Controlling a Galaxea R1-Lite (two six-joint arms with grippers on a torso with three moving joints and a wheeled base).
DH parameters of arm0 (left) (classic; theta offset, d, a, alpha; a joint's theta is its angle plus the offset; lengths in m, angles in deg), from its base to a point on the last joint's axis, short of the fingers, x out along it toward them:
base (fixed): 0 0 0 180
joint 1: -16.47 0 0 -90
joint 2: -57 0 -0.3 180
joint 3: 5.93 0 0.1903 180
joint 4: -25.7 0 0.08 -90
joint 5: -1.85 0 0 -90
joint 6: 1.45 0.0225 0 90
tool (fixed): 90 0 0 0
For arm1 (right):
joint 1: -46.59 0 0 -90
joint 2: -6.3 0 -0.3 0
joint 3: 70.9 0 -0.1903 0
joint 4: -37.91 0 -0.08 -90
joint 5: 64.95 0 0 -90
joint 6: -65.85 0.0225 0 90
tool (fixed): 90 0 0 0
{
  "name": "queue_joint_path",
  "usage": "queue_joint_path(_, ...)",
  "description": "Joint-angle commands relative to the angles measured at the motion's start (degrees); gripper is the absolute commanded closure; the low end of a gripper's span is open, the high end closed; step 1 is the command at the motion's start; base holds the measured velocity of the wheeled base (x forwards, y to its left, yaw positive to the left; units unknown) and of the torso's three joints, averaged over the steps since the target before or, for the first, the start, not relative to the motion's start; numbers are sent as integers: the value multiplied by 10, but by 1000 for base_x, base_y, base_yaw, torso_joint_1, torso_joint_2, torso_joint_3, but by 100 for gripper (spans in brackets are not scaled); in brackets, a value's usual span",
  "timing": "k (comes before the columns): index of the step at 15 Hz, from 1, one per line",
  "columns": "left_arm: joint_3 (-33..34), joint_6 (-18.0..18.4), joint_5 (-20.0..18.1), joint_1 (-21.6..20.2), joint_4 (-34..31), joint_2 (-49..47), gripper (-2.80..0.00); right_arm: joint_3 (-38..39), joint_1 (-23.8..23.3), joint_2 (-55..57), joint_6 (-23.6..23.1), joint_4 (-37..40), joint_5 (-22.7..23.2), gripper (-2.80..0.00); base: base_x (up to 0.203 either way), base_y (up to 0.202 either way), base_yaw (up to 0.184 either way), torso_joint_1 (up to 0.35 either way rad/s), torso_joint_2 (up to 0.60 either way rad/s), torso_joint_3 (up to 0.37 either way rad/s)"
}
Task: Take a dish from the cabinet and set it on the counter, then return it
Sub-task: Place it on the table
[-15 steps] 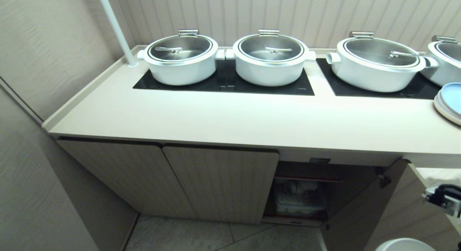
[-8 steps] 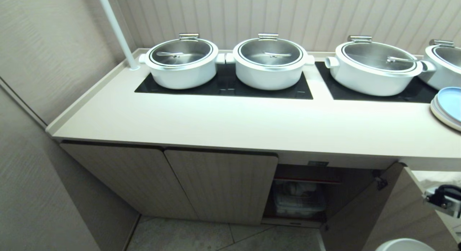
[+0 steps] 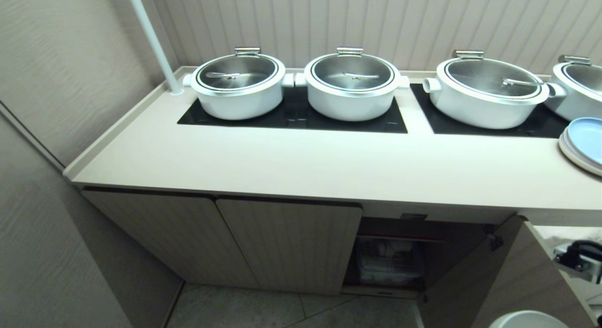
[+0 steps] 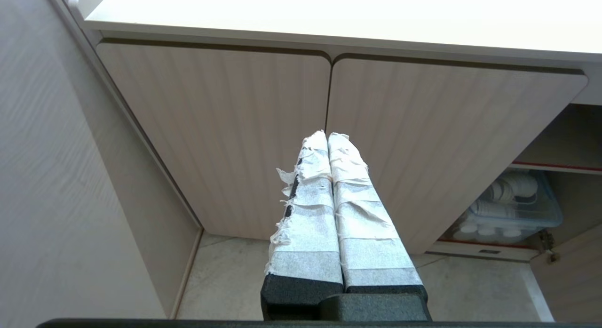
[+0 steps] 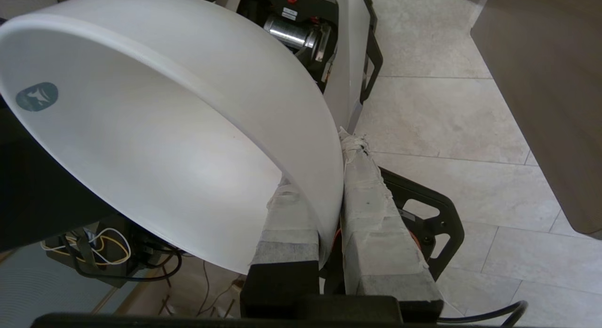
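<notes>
Head view: the counter (image 3: 301,172) carries four white lidded pots (image 3: 237,87) on black cooktop panels (image 3: 294,115), with pale blue plates (image 3: 584,142) at the right edge. Below, the cabinet (image 3: 263,243) has its right door (image 3: 489,281) swung open, and a clear bin of dishes (image 3: 390,267) sits inside. The white bowl (image 3: 529,320) shows only its rim at the bottom right corner.

Left wrist view: the left gripper (image 4: 328,136) hangs before the closed doors, its taped fingers pressed together on nothing.

Right wrist view: the right gripper (image 5: 324,177) pinches the bowl's wall (image 5: 188,130) between its taped fingers, above tiled floor (image 5: 447,111).
</notes>
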Motion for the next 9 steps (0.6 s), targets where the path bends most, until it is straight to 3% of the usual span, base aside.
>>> queue_joint_path(1, 0, 0, 0, 0, 0, 0, 0, 3, 0, -1, 1, 3, 1, 0, 0, 0, 0, 71, -137, -72)
queue_joint_path(9, 0, 0, 0, 0, 0, 0, 0, 7, 1, -1, 2, 4, 1, 0, 0, 0, 0, 64, -125, -60)
